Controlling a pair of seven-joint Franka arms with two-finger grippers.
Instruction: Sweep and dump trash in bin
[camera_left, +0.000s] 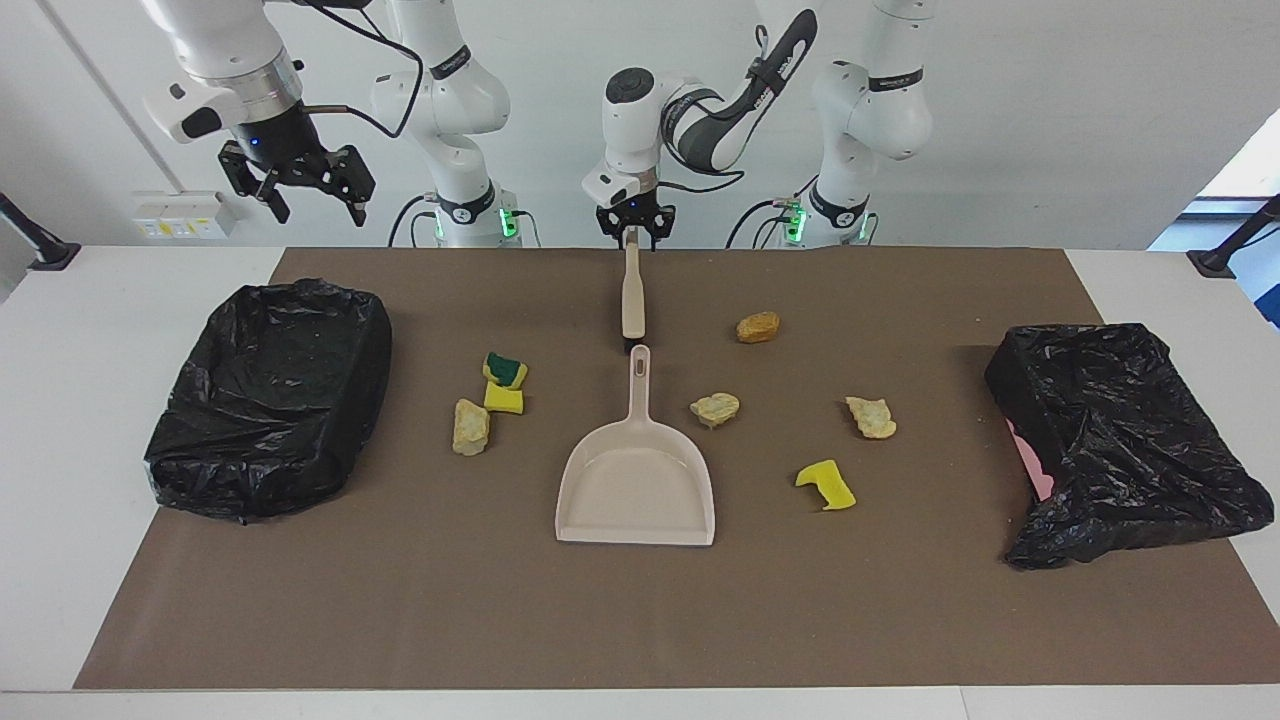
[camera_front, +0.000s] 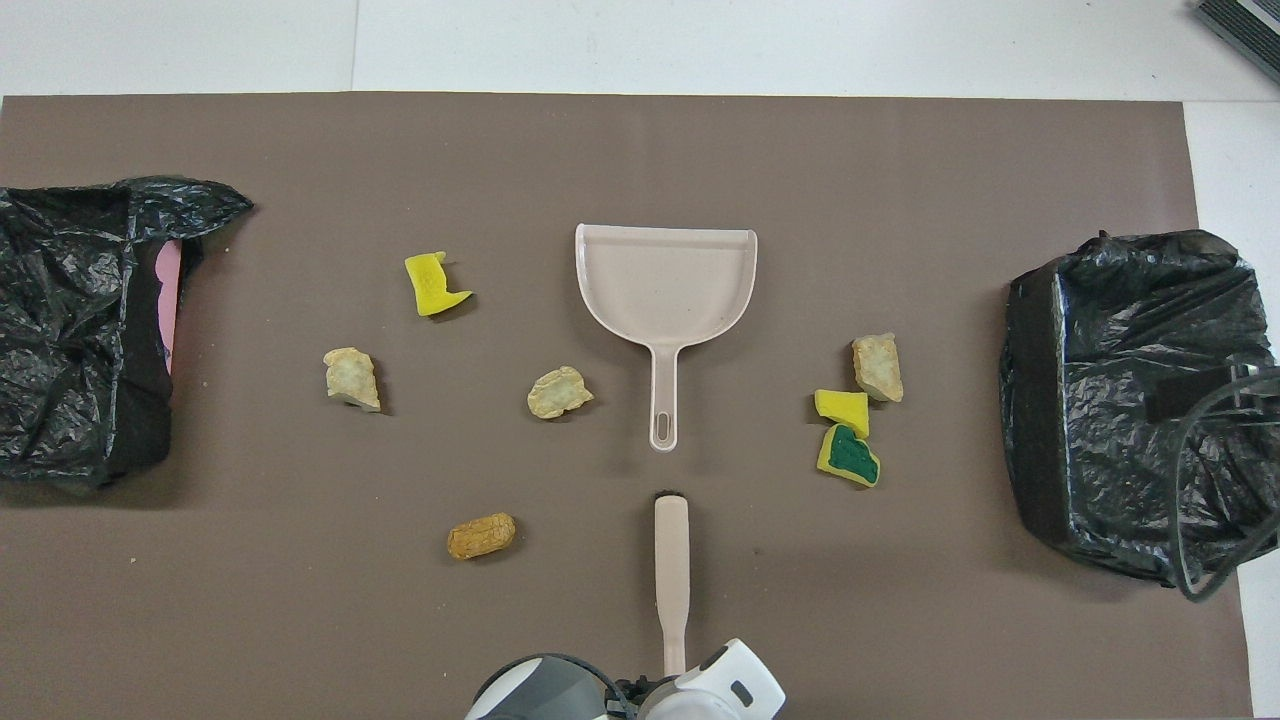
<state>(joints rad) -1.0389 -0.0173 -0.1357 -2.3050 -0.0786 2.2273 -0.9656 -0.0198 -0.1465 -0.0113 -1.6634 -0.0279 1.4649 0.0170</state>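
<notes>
On the brown mat (camera_left: 900, 620) all seven scraps lie unswept, the dustpan (camera_left: 636, 490) empty, while the left gripper (camera_left: 631, 232) is closing on the brush handle (camera_left: 632, 295); the right gripper (camera_left: 300, 185) waits spread above the bin (camera_left: 270, 400).

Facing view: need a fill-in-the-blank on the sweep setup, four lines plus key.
1. ___ trash scraps lie on the brown mat.
2. The left gripper is at the handle end of the ___.
3. The green-layered sponge chunk lies toward the ___ arm's end of the table.
4. The right gripper, up in the air, has its fingers ___.
Missing: seven; brush; right; open.
</notes>
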